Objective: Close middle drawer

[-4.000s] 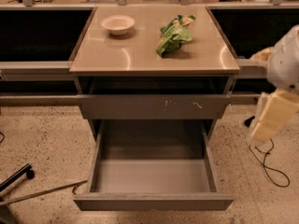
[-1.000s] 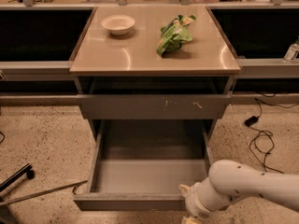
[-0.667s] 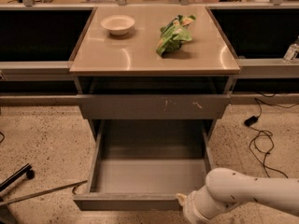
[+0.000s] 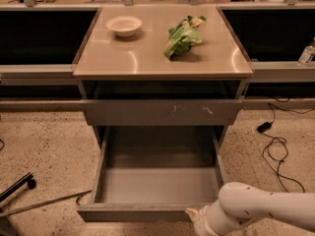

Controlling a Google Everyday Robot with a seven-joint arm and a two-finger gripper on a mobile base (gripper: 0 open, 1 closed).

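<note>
1. Cabinet top point(image 4: 147, 58): tan and flat, standing between two dark recesses.
2. Middle drawer point(image 4: 157, 185): pulled fully out below the scratched drawer front point(image 4: 147, 113), smooth grey inside, its plain front panel nearest the camera.
3. Robot arm point(image 4: 266, 208): white, entering from the lower right and lying low at the drawer's front right corner.
4. Green bag point(image 4: 182, 36): lying crumpled on the top, right of centre.
5. White bowl point(image 4: 124, 25): upright, at the rear left of the top.
6. Gripper point(image 4: 196, 216): out of view, below the picture's bottom edge. Whether it is open or closed cannot be told, and no hold is visible.
</note>
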